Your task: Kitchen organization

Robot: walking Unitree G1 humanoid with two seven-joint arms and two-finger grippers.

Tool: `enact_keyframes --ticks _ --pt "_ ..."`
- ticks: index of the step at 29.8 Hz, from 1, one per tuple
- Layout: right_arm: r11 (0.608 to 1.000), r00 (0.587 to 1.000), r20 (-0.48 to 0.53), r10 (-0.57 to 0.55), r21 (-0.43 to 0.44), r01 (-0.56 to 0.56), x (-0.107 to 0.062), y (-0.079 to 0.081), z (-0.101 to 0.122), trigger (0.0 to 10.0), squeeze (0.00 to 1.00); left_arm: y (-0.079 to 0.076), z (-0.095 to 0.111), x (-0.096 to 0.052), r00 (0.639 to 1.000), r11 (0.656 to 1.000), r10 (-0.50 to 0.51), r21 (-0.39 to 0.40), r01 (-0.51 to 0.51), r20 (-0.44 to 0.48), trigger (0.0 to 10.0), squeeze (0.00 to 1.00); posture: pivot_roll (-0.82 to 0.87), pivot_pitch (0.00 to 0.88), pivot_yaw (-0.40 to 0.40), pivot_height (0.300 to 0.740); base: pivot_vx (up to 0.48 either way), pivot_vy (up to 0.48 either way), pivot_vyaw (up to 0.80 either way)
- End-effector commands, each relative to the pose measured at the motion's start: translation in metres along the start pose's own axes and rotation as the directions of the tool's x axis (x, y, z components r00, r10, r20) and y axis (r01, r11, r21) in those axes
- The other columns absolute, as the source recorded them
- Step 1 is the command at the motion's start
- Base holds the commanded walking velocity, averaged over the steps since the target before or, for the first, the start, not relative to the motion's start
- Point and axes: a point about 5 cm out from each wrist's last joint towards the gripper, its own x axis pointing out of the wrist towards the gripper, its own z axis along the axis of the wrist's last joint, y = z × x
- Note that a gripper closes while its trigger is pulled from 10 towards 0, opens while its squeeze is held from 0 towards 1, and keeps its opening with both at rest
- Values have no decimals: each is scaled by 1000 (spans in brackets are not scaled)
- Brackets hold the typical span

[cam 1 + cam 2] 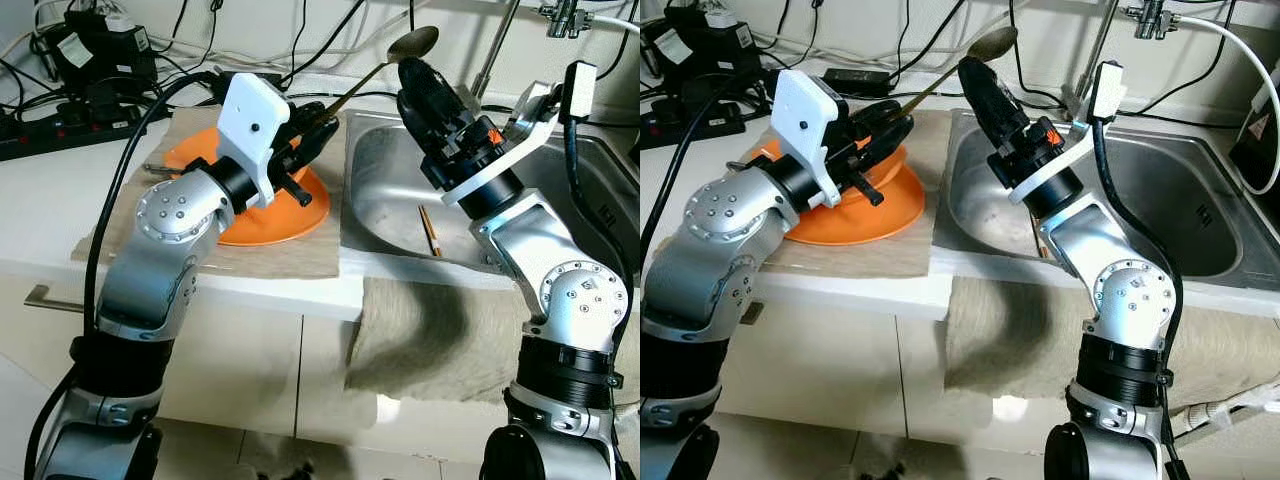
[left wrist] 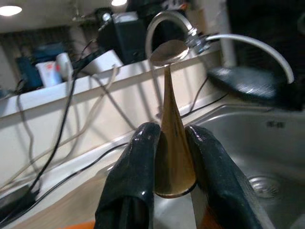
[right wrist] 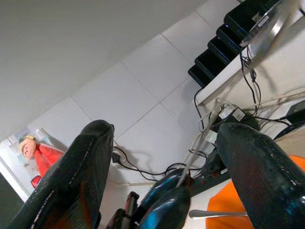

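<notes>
Left wrist view looks along two glossy black fingers (image 2: 138, 167) clenched on the broad end of a long brass-coloured metal spoon (image 2: 171, 129), whose handle narrows upward to an oval bowl seen against the wall. From the head camera, the left claw (image 1: 318, 135) hovers over a round orange plastic plate (image 1: 280, 215) and holds that spoon slanted up toward the right, the bowl raised above the far left corner of the stainless-steel sink (image 1: 385, 190). The plate lies on a beige cloth mat (image 1: 290, 255) spread over the white surface (image 1: 40, 200), and a second silver utensil (image 3: 214, 213) rests with its handle on the plate's rim.

The right claw (image 1: 412, 85) is lifted above the sink's left side, pointing up and back toward the spoon; its two fingers (image 3: 81, 176) stand spread wide apart with nothing between them, as the right wrist view makes plain. A thin wooden-coloured stick (image 1: 430, 230) lies on the sink floor below it. A grey towel (image 1: 440, 335) hangs over the front edge of the surface beneath the sink. Black power strips and tangled cables (image 1: 90, 60) crowd the back of the surface, and a chrome tap (image 1: 1155, 15) stands behind the sink.
</notes>
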Motion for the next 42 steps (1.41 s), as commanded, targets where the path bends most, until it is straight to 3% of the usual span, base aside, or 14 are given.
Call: enact_keyframes --ticks 1,2,3,4,5,6,7,34,35,36,38,40,41,42 --pt "1000 1000 6 9 10 -9 2 2 4 8627 0 -6 8 -1 998 999 -47 -8 47 47 0 0 -28 0 -29 740 0 0 0" --pt "1000 1000 5 7 12 -7 2 2 5 4471 0 -9 9 -1 996 998 -64 -15 65 54 0 0 -28 0 -29 740 0 0 0" --pt "1000 1000 5 7 12 -7 2 2 5 4471 0 -9 9 -1 996 998 -64 -15 65 54 0 0 -28 0 -29 740 0 0 0" --pt "1000 1000 2 4 13 -4 2 2 5 2941 0 -12 10 -2 994 996 -88 -21 90 60 0 0 -28 0 -28 740 0 0 0" --pt "1000 1000 2 4 13 -4 2 2 5 2941 0 -12 10 -2 994 996 -88 -21 90 60 0 0 -28 0 -28 740 0 0 0" --pt "1000 1000 -1 5 14 -5 2 2 4 588 0 -14 9 -2 993 994 -105 -23 106 58 0 0 -28 0 -27 740 0 0 0" --pt "1000 1000 -4 5 15 -5 2 3 4 0 0 -15 9 -2 992 993 -111 -23 112 58 0 0 -29 0 -27 740 0 0 0" --pt "1000 1000 1 19 14 -19 0 4 4 0 0 -16 9 -4 988 989 -144 -30 146 53 0 0 -28 0 -26 740 0 0 0" --pt "1000 1000 2 18 13 -18 0 4 5 0 0 -16 9 -5 988 989 -145 -27 146 50 9098 0 -28 0 -26 740 0 0 0" --pt "1000 1000 5 17 11 -17 0 4 5 0 0 -16 9 -4 987 988 -150 -37 152 52 10000 0 -27 0 -25 740 0 0 0" --pt "1000 1000 13 10 6 -10 0 3 7 0 0 -16 8 -5 987 987 -151 -45 153 53 10000 216 -27 0 -25 740 0 0 0" --pt "1000 1000 15 9 5 -9 0 3 8 0 0 -15 8 -5 988 988 -147 -49 149 52 10000 216 -27 0 -25 740 0 0 0" --pt "1000 1000 21 2 0 -2 0 2 9 0 0 -15 9 -5 988 988 -147 -48 149 53 10000 1000 -27 0 -23 740 0 0 0" --pt "1000 1000 21 2 0 -2 0 2 9 0 0 -15 9 -5 988 988 -147 -48 149 53 10000 1000 -27 0 -23 740 0 0 0"
